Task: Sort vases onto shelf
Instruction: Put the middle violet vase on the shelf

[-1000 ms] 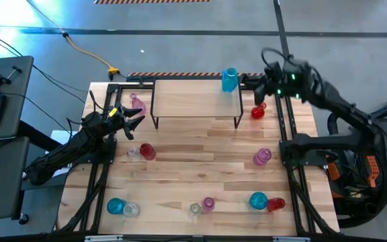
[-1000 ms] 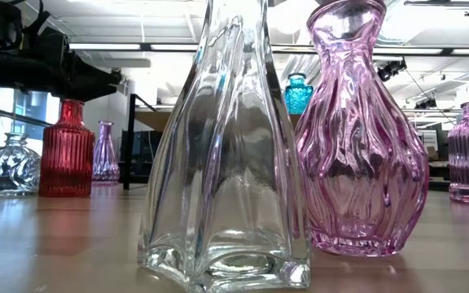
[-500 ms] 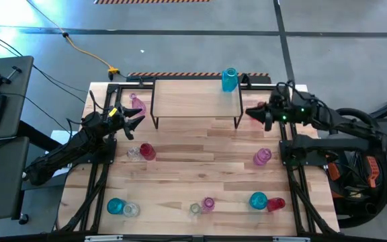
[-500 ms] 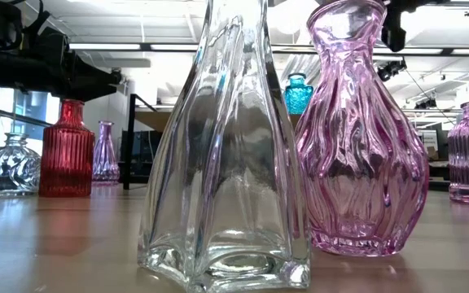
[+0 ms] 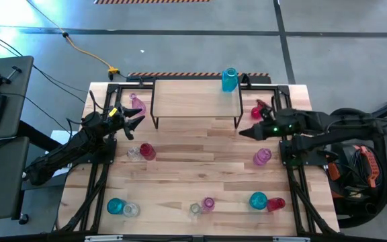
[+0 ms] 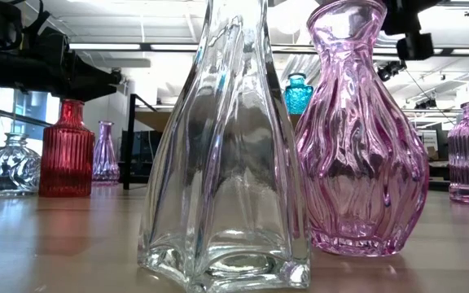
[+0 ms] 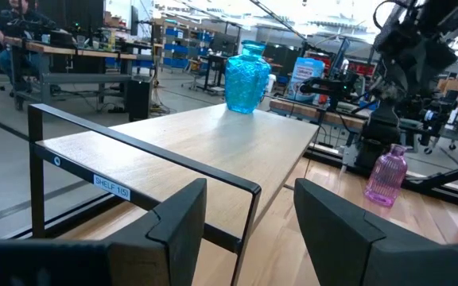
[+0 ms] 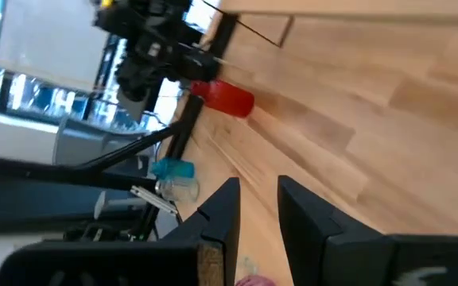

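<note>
One teal vase (image 5: 229,79) stands on the shelf (image 5: 193,99), right at its far right corner, close to the edge. The rest of the vases are on the table (image 5: 200,168): a red one (image 5: 257,109) just off the shelf's right end, a pink one (image 5: 262,156) near the right edge, a red (image 5: 146,151) and a clear one (image 5: 133,153) toward the left, and a row along the near edge.

The right gripper (image 5: 246,132) hangs high over the table just in front of the shelf's right leg, between the red vase and the pink one, its fingers a narrow gap apart with nothing in them. There lies the danger: with so narrow a gap, fingers reaching for either vase could knock it over rather than straddle it, and a wide swing of the arm could clip the shelf leg or the teal vase perched at the corner.

The left gripper (image 5: 136,115) waits by the shelf's left end, fingers spread and empty, with a pink vase (image 5: 138,102) just beside it, easily nudged.
</note>
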`<state>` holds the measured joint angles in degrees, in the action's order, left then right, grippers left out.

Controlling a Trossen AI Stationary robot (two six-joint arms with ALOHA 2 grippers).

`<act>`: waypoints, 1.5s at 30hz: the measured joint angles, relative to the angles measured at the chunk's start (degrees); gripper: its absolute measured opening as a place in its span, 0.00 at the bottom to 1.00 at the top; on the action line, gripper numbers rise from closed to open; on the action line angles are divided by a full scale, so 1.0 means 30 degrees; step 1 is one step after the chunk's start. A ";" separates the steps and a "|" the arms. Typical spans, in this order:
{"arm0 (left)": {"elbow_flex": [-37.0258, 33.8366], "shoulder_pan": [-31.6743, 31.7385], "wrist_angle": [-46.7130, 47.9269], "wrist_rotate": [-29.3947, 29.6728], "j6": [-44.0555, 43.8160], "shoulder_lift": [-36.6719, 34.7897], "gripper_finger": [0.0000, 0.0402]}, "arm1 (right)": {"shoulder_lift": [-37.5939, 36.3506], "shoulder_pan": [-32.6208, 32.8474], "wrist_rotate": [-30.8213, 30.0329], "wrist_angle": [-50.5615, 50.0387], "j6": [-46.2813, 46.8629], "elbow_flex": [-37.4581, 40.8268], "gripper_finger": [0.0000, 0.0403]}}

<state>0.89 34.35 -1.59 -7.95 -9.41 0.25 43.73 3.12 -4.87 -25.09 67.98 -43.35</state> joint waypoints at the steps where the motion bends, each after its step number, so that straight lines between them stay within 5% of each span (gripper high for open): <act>1: 0.0004 -0.0004 -0.0005 0.0001 0.0000 0.0000 0.46 | 0.0246 0.0390 -0.0351 0.0016 0.0565 0.0000 0.17; 10: 0.0006 0.0000 -0.0004 0.0000 0.0000 0.0000 0.46 | 0.2858 0.3542 -0.2441 -0.2986 0.4905 -0.2144 0.17; 23: 0.0006 -0.0003 0.0001 -0.0005 0.0000 0.0000 0.46 | 0.7817 0.6006 -0.3340 -1.8688 0.8934 -1.0336 0.17; 45: 0.0002 -0.0002 -0.0005 0.0000 0.0000 0.0000 0.46 | 0.5274 0.8517 -0.2783 -1.9406 1.5483 -0.5427 0.17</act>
<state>0.89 34.34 -1.61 -7.95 -9.41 0.25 59.55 28.67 -13.22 -83.31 114.43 -59.64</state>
